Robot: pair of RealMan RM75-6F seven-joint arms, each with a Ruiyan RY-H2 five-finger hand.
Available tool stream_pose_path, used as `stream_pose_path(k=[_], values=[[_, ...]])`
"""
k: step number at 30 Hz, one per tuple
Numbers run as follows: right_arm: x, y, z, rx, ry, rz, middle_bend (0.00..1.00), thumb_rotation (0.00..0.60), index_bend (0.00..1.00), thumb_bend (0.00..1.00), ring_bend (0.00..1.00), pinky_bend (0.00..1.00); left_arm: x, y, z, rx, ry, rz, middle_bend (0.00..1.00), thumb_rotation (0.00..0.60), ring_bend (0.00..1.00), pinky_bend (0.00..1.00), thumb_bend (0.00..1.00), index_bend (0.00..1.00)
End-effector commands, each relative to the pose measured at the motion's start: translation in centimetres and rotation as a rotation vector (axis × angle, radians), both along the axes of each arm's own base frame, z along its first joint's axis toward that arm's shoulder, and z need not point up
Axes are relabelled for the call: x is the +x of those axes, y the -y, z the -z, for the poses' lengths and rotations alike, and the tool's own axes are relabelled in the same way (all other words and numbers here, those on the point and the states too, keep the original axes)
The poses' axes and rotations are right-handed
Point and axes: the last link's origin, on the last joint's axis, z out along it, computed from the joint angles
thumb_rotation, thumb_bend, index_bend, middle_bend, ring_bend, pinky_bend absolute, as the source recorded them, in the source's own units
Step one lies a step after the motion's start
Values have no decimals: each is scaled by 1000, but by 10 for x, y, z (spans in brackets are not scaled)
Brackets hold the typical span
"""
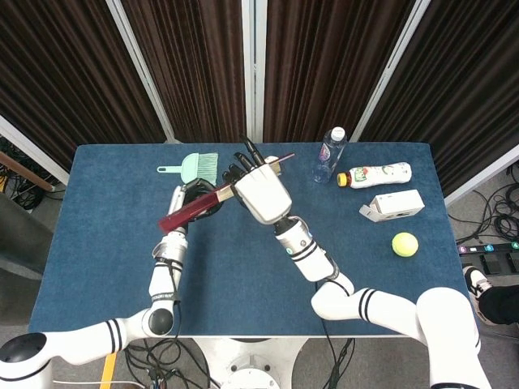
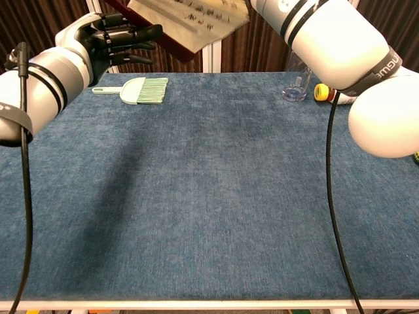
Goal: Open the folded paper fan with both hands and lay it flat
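On the blue tabletop you see a green brush at the far left, and toward the right a clear bottle upright, a white bottle lying down, a white box and a yellow ball.

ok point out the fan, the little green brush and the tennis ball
paper fan (image 1: 195,209), head view, on its dark red outer guard
green brush (image 1: 200,166), head view, on the bristle head
tennis ball (image 1: 405,244), head view, on the middle of the ball

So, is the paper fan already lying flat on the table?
No, in the chest view the paper fan is raised well above the blue table, held between the left hand and the right arm.
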Motion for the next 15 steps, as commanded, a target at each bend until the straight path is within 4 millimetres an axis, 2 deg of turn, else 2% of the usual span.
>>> stream_pose_path(k=[1,12,15], values=[[-2,0,-1,-3,-4,4,536,600,726,669,289,0,-1,0,0,8,14,-4,562,600,402,456,260,575],[-3,2,2,19,3,25,536,600,726,669,294,0,1,3,5,7,49,35,548,600,401,461,283,576],[-2,2,3,22,2,21,536,600,726,669,296,0,1,0,5,16,55,25,577,600,409,472,283,602]])
